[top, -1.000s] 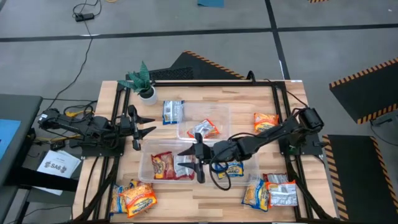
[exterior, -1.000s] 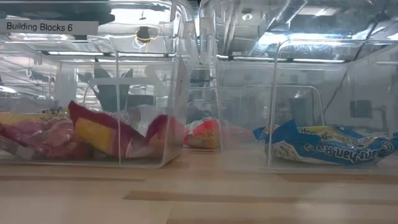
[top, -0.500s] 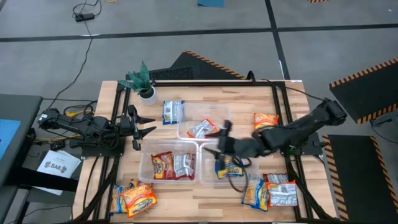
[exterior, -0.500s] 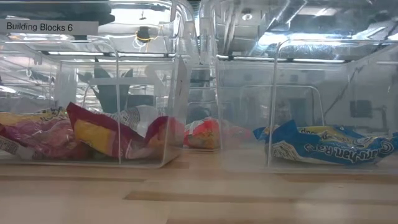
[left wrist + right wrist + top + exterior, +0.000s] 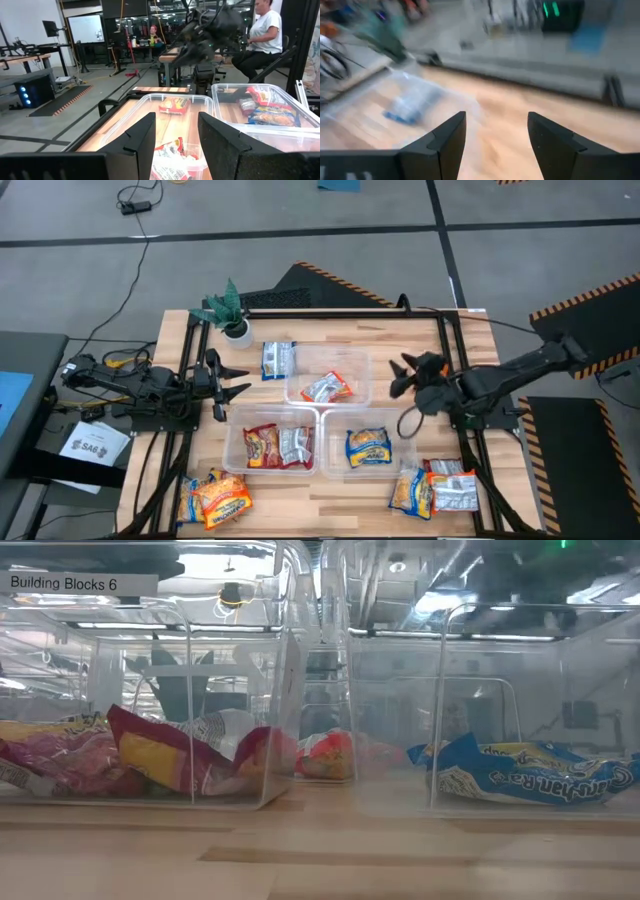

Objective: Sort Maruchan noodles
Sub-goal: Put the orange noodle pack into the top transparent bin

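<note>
In the high view, three clear tubs hold sorted noodle packets. The near-left tub point(image 5: 235, 448) has red packets point(image 5: 262, 445) and a silvery one point(image 5: 296, 445). The near-right tub has a yellow-and-blue packet point(image 5: 368, 446), and the far tub an orange-red one point(image 5: 326, 388). Loose packets lie flat on the table: a blue-white one point(image 5: 278, 359), an orange one point(image 5: 432, 370), a pile at the near-left corner point(image 5: 214, 498) and a pile at the near-right point(image 5: 436, 488). My right gripper point(image 5: 397, 377) hangs open and empty beside the orange packet. My left gripper point(image 5: 226, 385) waits open at the left edge.
A small potted plant point(image 5: 232, 315) stands at the far-left corner. Black frame rails point(image 5: 455, 330) run along the table's left and right sides. Bare wood shows along the near edge between the two piles. In the left wrist view a person point(image 5: 260, 30) sits beyond the table.
My right gripper, open throughout, has drawn back from over the near-left tub, crossed the near-right tub and swung toward the table's right and far side. The silvery packet stays in the near-left tub. My left arm has kept still.
</note>
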Controlling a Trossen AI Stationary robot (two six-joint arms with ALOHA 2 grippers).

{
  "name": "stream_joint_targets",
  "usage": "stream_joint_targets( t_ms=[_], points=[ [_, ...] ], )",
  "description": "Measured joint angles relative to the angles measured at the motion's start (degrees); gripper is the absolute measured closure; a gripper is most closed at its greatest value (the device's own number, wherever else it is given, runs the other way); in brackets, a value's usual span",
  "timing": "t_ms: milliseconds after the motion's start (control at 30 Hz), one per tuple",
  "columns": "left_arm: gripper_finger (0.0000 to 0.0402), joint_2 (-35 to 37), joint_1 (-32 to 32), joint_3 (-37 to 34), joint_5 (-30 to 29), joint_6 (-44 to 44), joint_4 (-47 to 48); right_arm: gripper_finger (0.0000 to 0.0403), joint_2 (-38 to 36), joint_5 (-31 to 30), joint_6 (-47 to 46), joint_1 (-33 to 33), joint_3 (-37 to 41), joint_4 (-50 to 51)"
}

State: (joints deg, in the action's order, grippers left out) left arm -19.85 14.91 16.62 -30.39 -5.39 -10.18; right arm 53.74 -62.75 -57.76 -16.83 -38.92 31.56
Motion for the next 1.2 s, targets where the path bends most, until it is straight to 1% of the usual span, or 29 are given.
stream_joint_targets(
  t_ms=[100, 200, 300, 367, 467, 500, 667, 767, 933, 1200],
  points=[
    [0.0265, 0.0, 0.0, 0.0, 0.0, 0.0, 0.0, 0.0171, -0.2, 7.6, -12.7, 5.4, 0.0, 13.0],
    [0.0265, 0.0, 0.0, 0.0, 0.0, 0.0, 0.0, 0.0171, 2.1, 11.9, -22.6, 9.2, 0.0, 22.7],
    [0.0265, 0.0, 0.0, 0.0, 0.0, 0.0, 0.0, 0.0171, 5.3, 16.1, -29.0, 12.1, 0.0, 29.0],
    [0.0265, 0.0, 0.0, 0.0, 0.0, 0.0, 0.0, 0.0171, 7.6, 19.4, -30.7, 14.0, 0.0, 31.4],
    [0.0265, 0.0, 0.0, 0.0, 0.0, 0.0, 0.0, 0.0171, 11.4, 24.7, -30.9, 16.8, 0.0, 33.1],
    [0.0265, 0.0, 0.0, 0.0, 0.0, 0.0, 0.0, 0.0171, 12.7, 25.4, -30.9, 17.6, 0.0, 33.4],
    [0.0265, 0.0, 0.0, 0.0, 0.0, 0.0, 0.0, 0.0171, 18.7, 26.7, -29.1, 21.0, -0.1, 33.8],
    [0.0265, 0.0, 0.0, 0.0, 0.0, 0.0, 0.0, 0.0171, 21.1, 28.9, -27.5, 22.5, -0.1, 33.5],
    [0.0265, 0.0, 0.0, 0.0, 0.0, 0.0, 0.0, 0.0171, 24.6, 30.1, -26.4, 24.4, -0.1, 33.4],
    [0.0265, 0.0, 0.0, 0.0, 0.0, 0.0, 0.0, 0.0171, 29.1, 31.2, -21.3, 26.5, -0.1, 28.0]
  ],
)
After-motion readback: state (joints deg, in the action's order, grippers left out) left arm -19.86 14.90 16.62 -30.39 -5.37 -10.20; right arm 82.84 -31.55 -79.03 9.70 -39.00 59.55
